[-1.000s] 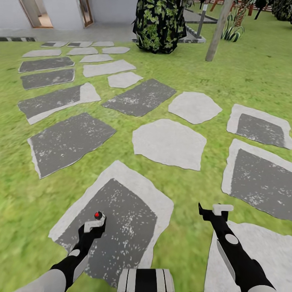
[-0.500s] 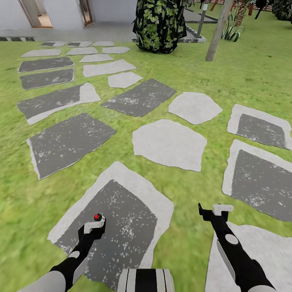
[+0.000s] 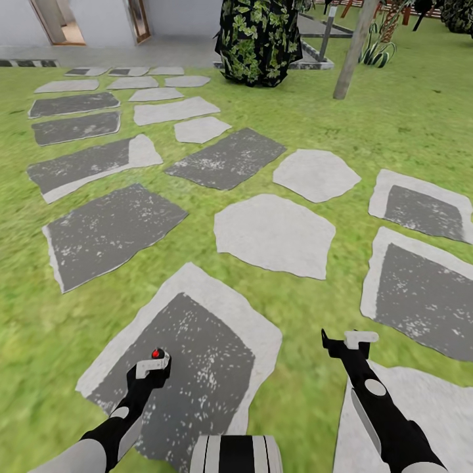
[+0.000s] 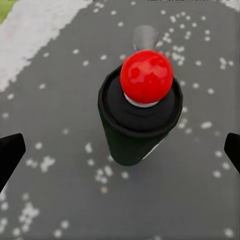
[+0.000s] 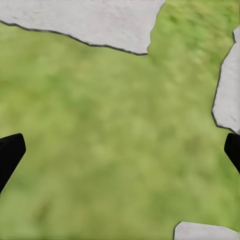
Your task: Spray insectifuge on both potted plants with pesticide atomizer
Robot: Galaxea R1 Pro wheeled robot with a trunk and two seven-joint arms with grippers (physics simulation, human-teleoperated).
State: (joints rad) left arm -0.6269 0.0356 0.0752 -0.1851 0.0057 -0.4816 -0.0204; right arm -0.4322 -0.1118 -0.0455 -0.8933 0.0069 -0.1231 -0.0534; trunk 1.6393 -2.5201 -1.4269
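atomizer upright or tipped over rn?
Upright. In the left wrist view the pesticide atomizer stands on a grey stepping stone, red top facing up toward the camera, between the open fingertips of the left gripper.

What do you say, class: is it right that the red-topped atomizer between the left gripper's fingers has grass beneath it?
Not quite. The pesticide atomizer is between the left gripper's fingers, but beneath it is a speckled dark grey stepping stone, not grass. The left wrist view shows this.
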